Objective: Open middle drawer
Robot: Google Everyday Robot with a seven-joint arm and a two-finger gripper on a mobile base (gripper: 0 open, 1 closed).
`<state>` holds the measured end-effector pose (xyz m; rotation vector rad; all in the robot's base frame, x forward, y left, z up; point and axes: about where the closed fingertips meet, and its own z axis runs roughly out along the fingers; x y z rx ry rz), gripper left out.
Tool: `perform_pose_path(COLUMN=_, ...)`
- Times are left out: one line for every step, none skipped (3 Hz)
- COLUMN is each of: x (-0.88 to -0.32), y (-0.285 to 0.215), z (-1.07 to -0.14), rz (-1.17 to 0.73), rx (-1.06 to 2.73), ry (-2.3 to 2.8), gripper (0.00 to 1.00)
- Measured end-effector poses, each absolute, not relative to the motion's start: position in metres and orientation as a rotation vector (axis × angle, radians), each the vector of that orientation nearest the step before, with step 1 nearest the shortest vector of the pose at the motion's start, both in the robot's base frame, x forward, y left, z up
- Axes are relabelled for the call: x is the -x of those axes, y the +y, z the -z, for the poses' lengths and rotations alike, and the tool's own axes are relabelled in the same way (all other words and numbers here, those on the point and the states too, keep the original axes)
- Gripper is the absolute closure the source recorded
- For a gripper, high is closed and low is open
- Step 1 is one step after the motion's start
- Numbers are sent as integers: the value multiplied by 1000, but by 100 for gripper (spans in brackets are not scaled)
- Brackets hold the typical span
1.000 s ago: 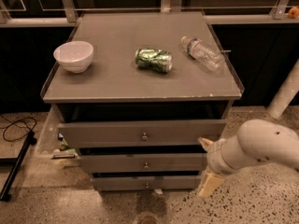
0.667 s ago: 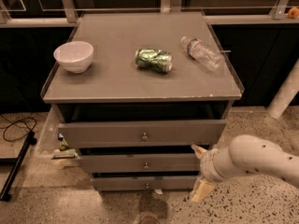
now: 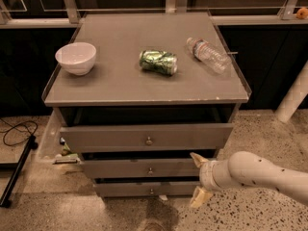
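The middle drawer (image 3: 144, 168) is the grey flat front between the wider top front (image 3: 144, 137) and the slimmer bottom front (image 3: 144, 188). Its small round metal knob (image 3: 150, 171) sits at centre. It looks pushed in, with a dark gap above it. My gripper (image 3: 198, 178) is on a white arm coming in from the right. It is open, with one fingertip (image 3: 196, 159) high and one low, just off the right end of the middle drawer front. It holds nothing and is well right of the knob.
On the cabinet top (image 3: 120, 88) lie a white bowl (image 3: 76, 57), a crushed green can (image 3: 158, 62) and a clear plastic bottle (image 3: 208, 55). A black cable and stand (image 3: 17, 167) lie on the floor at left. A white post (image 3: 293, 97) stands at right.
My arm has moved left and slightly down towards the cabinet, bringing the gripper up to the right end of the middle drawer front. The drawers and tabletop objects have not moved.
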<state>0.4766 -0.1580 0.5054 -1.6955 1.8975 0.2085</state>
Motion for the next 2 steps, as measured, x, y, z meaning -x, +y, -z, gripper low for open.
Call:
perform_pose_path(x=-481, y=-158, z=-497, rz=-193, rx=1708, ry=1872, gripper=0)
perform_pose_path(x=-495, y=-164, z=-481, rz=-188, rx=1689, ry=1851, gripper=0)
